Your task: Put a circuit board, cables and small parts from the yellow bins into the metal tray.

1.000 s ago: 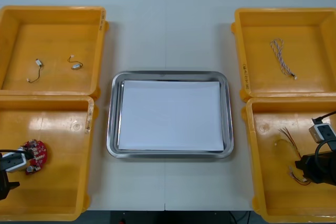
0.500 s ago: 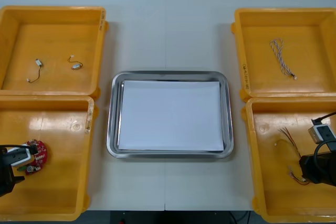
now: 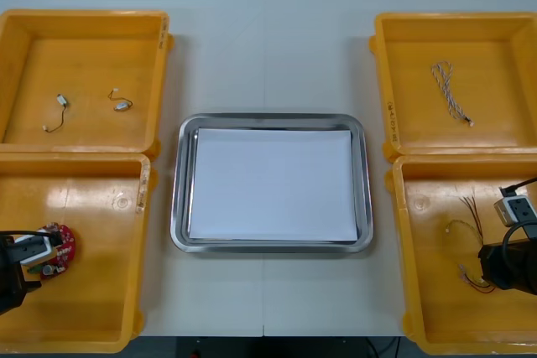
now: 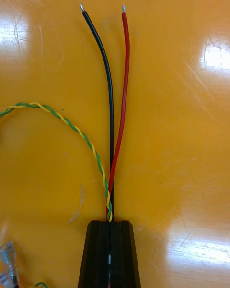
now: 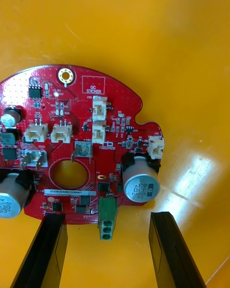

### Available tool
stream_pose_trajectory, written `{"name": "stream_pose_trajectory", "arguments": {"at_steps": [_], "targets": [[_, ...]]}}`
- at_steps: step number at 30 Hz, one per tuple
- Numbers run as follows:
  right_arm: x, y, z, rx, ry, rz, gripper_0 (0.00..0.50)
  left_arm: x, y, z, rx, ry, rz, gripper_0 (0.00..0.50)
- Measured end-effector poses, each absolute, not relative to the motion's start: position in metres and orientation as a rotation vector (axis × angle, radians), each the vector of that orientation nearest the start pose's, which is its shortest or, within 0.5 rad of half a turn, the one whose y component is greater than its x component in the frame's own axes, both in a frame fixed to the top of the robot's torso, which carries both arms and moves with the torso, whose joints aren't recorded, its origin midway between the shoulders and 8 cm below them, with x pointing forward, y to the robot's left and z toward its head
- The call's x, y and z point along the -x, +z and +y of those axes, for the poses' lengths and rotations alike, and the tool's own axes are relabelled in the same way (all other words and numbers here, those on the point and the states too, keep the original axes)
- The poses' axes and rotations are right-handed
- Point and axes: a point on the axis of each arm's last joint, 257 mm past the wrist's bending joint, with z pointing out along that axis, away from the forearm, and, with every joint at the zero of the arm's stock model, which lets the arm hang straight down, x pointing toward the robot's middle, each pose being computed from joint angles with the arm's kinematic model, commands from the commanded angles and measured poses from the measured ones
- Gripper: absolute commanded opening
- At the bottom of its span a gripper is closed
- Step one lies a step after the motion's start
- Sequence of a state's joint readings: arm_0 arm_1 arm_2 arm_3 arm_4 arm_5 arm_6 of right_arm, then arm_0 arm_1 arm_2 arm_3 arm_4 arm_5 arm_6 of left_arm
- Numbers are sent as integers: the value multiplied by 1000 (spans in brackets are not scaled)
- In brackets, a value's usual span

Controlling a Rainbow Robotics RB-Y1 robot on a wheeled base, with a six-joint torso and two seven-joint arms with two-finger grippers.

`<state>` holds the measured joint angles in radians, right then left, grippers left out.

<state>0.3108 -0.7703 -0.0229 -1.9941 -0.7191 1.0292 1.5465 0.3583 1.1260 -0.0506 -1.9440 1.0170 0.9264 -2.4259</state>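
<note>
Yellow bin [image 3: 92,291] floor lies open around the red circuit board [image 5: 81,144] by the table's near left corner. The left tool [image 5: 108,217] is wide open, one finger at each side of the board's edge. Writing on it says "QC STICKER" and "330". By the near right corner the right tool [image 4: 109,226] pinches the cables [image 4: 117,101]: red, black, and a green-yellow twist. The metal tray [image 3: 271,120] lies mid-table, bare table around.

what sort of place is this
Likely an electronics kitting bench: yellow bins hold a circuit board, cables and small metal parts beside a metal tray. The left gripper stands open at the board; the right gripper is shut on a red and black cable.
</note>
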Motion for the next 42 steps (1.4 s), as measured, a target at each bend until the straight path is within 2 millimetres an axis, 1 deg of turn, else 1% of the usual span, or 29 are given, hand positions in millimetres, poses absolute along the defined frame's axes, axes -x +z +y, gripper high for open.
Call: {"name": "stream_pose_trajectory", "arguments": {"at_steps": [7, 8, 9, 10, 22, 28, 32, 36, 40, 42], "targets": [[-348, -345, -373, 204, 27, 2568, 0, -317, -343, 409, -1426, 202, 2305, 500], [-348, -345, -373, 207, 25, 2575, 0, -317, -343, 409, -1426, 201, 2305, 338], [-348, -345, -372, 211, 23, 2585, 0, -317, -343, 409, -1426, 200, 2305, 222], [-348, -345, -372, 216, 21, 2595, 0, -317, -343, 408, -1425, 199, 2305, 0], [-347, -339, -370, 253, 5, 2674, 0, -317, -343, 407, -1419, 189, 2306, 0], [-337, -335, -366, 278, 6, 2724, 0, -317, -342, 406, -1417, 184, 2306, 0], [-330, -326, -364, 299, 1, 2758, 0, -321, -339, 404, -1418, 185, 2299, 0], [-323, -311, -365, 319, -14, 2785, 0, -318, -335, 403, -1449, 170, 2322, 0], [-321, -295, -367, 331, -29, 2794, 0, -318, -320, 403, -1472, 177, 2326, 0], [-317, -287, -369, 336, -37, 2813, 0, -320, -310, 405, -1479, 187, 2328, 0]]}}
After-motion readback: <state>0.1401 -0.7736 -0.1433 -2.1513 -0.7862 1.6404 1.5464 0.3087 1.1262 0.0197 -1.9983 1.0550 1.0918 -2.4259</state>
